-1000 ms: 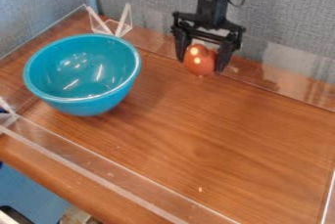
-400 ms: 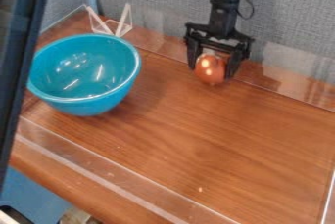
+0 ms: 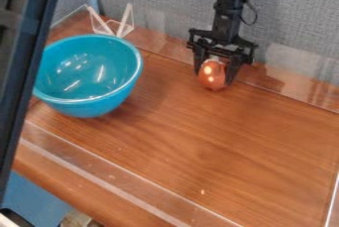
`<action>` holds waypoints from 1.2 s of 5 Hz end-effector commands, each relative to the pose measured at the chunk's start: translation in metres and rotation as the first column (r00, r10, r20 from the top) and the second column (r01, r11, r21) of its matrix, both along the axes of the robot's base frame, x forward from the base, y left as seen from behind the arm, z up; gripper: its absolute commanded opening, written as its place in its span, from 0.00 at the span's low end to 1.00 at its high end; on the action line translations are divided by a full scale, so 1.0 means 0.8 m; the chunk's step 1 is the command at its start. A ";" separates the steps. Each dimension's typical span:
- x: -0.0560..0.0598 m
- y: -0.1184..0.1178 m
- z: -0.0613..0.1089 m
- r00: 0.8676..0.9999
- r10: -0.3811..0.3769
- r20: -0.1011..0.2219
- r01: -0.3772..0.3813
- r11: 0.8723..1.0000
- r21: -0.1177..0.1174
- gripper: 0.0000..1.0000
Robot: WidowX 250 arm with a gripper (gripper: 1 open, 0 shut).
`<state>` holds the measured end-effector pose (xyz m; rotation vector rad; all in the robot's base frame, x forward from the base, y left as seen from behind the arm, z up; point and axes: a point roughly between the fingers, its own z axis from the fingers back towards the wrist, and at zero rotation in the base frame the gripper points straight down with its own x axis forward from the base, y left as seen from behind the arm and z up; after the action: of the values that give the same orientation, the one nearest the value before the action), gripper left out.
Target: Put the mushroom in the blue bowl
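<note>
Glossy orange mushroom (image 3: 212, 72) sits on the tabletop (image 3: 199, 142), well right of the blue bowl (image 3: 83, 73); my fingers (image 3: 213, 70) are clamped across its middle. Looks light, hard, slippery, so I'll keep the squeeze centred.

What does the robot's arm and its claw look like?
The arm is thin and black, like a dark pole with bumpy joints coming down from above. At its end sits a black gripper with fingers that branch out like a little fork. No stickers or writing can be made out on it, but a loose cable loops beside the arm.
</note>
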<state>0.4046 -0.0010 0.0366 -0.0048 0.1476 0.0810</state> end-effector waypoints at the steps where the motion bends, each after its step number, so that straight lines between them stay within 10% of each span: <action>1: 0.012 0.005 0.036 0.996 -0.002 0.086 0.001 1.000 0.004 0.00; 6: 0.008 0.027 0.057 0.993 0.003 0.120 -0.004 1.000 0.004 0.00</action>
<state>0.4036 0.0137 0.0397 -0.0078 0.1365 0.0695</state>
